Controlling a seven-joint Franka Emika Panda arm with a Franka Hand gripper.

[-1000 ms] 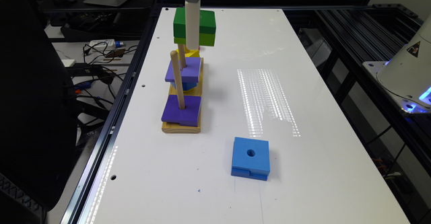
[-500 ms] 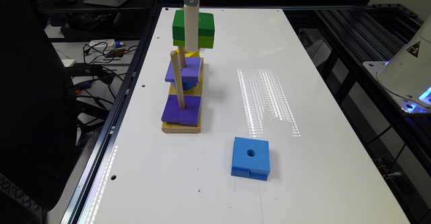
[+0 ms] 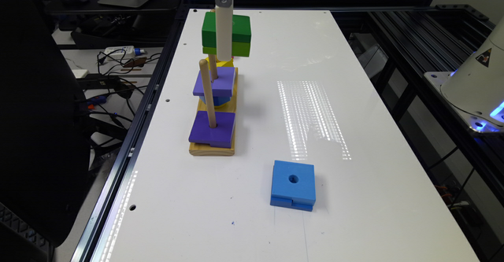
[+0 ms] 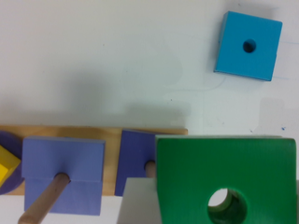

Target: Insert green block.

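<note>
The gripper (image 3: pixel 224 37) shows in the exterior view as a white finger strip hanging from above, laid across the near face of the square green block with a dark green upper layer, a lime green lower layer and a round centre hole (image 3: pixel 236 34). The block is held off the white tabletop (image 3: pixel 354 96), level, above the near end of the wooden peg board (image 3: pixel 212 148). In the wrist view the green block (image 4: pixel 224 172) sits directly under the camera, its hole open; a grey-white finger pad (image 4: pixel 138 203) lies against one side, so the gripper appears clamped on the block, though the opposite finger is out of frame and contact there cannot be confirmed.

Beyond the gripper, a wooden peg (image 3: pixel 212 66) stands clear of the block, its tip free. On that peg, lower down, a purple square block (image 3: pixel 214 82) rests over a blue piece (image 3: pixel 214 100), with a yellow piece (image 3: pixel 224 63) just behind.

Nearer the camera, a second wooden peg (image 3: pixel 207 93) stands through another purple square block (image 3: pixel 212 129) at the board's near end.

Well apart from the gripper, toward the exterior view's right and nearer the camera, a blue square block with a centre hole (image 3: pixel 293 185) lies flat on the tabletop.
</note>
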